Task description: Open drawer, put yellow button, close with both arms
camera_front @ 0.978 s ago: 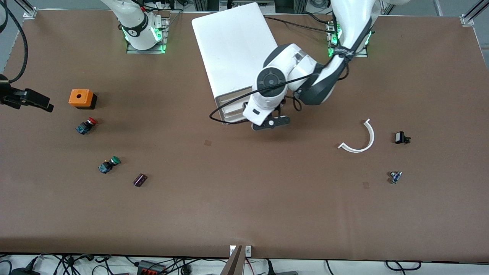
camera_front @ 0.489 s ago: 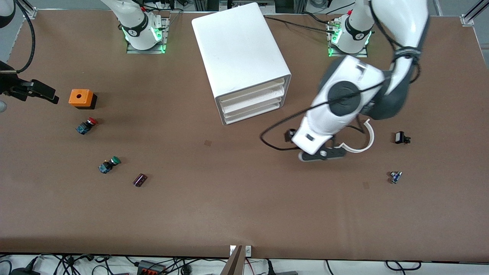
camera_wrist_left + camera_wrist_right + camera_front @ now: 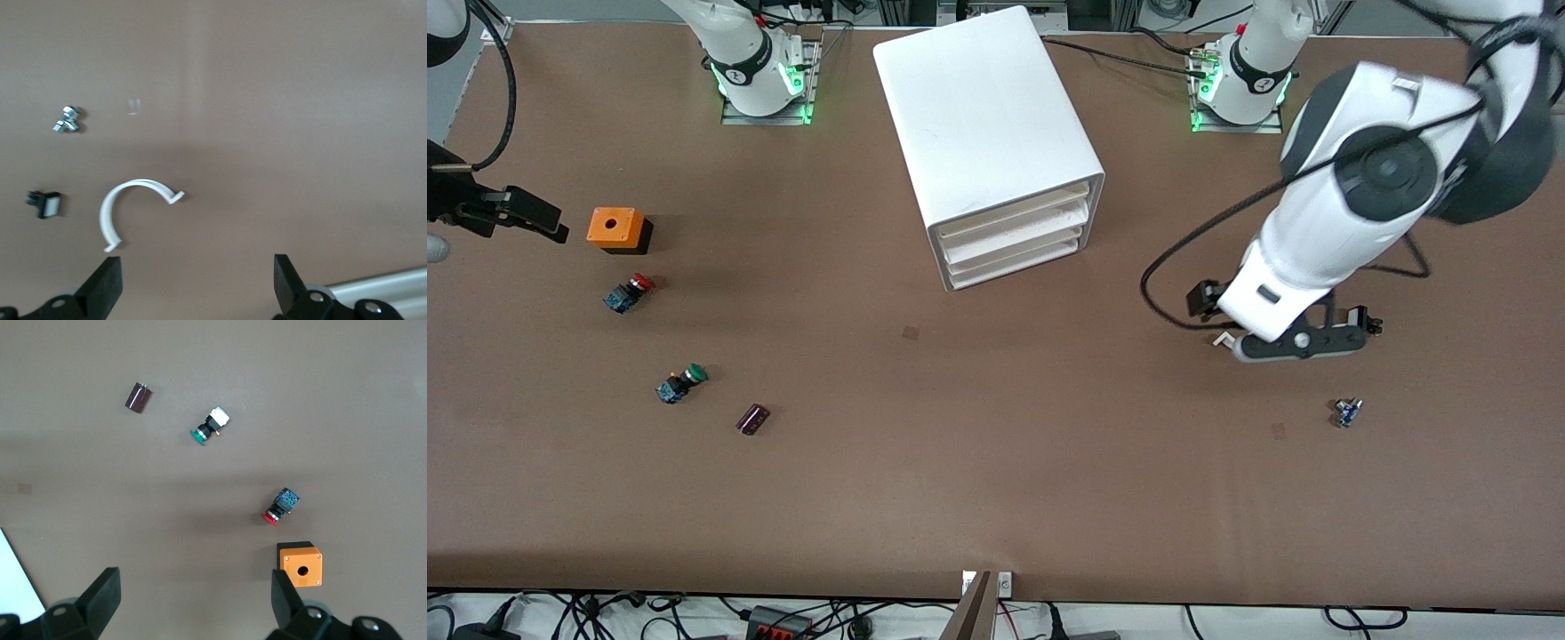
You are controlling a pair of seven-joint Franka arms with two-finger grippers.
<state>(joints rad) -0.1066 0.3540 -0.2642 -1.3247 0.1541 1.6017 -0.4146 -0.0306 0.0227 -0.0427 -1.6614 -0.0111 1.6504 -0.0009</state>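
Drawer (image 3: 1014, 204) shut, no yellow button in sight so task looks finished, left gripper (image 3: 1303, 345) jaws spread and empty over the white curved strip (image 3: 127, 210), right gripper (image 3: 511, 213) likewise spread and empty near the orange box (image 3: 615, 228), partly cut off at the frame edge.

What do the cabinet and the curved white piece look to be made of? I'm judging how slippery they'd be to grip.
The cabinet looks like smooth moulded white plastic: even colour, rounded edges, a matte shell with little glare. The curved white piece also seems plastic, thin and matte, with a small tab at each end; it could be a printed or moulded part, which these views don't settle.
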